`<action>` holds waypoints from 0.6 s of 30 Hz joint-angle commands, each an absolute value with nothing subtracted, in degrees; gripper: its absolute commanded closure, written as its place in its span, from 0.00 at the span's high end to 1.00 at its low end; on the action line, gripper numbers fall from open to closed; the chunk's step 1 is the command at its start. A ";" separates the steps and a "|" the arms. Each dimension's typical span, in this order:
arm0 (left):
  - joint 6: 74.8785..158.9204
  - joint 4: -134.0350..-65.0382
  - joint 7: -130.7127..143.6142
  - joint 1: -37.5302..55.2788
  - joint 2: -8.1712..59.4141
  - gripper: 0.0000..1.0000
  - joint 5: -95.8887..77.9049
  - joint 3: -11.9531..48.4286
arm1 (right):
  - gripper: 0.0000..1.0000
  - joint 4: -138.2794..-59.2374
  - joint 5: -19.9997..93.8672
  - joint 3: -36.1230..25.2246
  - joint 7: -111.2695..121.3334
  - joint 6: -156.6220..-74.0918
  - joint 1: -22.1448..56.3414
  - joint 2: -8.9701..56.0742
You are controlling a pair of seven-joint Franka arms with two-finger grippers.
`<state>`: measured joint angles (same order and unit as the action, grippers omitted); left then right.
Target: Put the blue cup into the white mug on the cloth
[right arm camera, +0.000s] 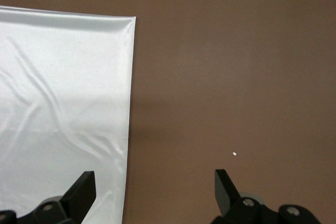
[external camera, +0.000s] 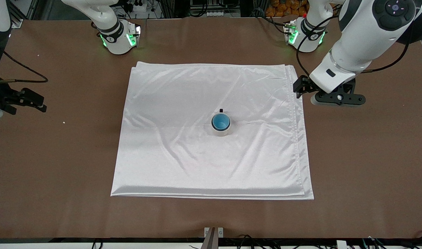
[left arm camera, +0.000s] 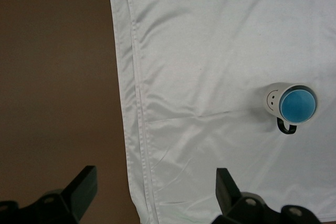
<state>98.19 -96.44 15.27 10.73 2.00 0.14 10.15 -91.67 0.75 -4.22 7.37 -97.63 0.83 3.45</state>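
The blue cup sits upright inside the white mug, which stands near the middle of the white cloth. The mug's black handle points toward the robots' bases. In the left wrist view the blue cup fills the white mug on the cloth. My left gripper hangs open and empty over the cloth's edge at the left arm's end. My right gripper is open and empty over bare table beside the cloth, at the right arm's end.
The brown table surrounds the cloth. Both arm bases stand along the table's edge farthest from the front camera. A black cable lies near the right gripper. A small white speck rests on the table.
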 commanded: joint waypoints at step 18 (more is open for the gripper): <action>92.72 -94.22 10.99 10.55 -2.02 1.00 -0.62 5.45 | 1.00 -92.11 0.26 -3.34 7.91 -97.38 0.09 2.64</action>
